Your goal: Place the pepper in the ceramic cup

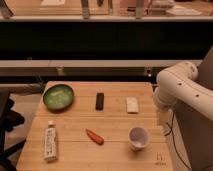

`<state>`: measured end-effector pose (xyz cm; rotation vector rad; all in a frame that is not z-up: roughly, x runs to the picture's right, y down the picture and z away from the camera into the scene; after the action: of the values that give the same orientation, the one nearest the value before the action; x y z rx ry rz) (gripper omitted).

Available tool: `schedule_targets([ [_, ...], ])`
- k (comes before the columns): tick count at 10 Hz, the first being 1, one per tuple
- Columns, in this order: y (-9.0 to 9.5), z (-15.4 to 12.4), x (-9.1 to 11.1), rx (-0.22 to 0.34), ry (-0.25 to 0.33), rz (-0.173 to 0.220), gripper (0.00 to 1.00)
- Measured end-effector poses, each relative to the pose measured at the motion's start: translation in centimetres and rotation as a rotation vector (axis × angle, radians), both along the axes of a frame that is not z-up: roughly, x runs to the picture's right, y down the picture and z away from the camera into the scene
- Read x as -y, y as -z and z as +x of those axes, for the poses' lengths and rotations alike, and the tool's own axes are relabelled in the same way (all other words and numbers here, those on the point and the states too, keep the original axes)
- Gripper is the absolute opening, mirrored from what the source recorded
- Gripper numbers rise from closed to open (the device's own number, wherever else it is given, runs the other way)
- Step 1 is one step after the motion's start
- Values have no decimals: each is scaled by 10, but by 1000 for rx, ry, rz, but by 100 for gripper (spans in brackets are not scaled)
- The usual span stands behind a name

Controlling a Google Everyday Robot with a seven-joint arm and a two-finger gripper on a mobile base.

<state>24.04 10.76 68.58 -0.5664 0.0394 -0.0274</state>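
Note:
The pepper (94, 136), small, slim and red-orange, lies on the wooden table (75, 120) at front centre. The ceramic cup (138, 137), white and round, stands upright to the pepper's right, near the front right corner, apart from it. My white arm (177, 89) is folded beside the table's right edge, above and to the right of the cup. The gripper shows faintly below the wrist, pointing down, open and empty.
A green bowl (58, 96) sits at the back left. A black bar (100, 100) lies at back centre, and a pale block (132, 104) at back right. A white tube (50, 144) lies at the front left. A dark shelf unit stands behind the table.

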Motion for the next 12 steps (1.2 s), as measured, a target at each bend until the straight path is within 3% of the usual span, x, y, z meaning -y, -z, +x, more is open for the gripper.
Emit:
schedule_targets([
  [4, -1, -18, -2, 14, 60, 1, 80],
  [8, -6, -65, 2, 43, 127, 9, 80],
  [12, -7, -77, -4, 59, 185, 3, 80],
])
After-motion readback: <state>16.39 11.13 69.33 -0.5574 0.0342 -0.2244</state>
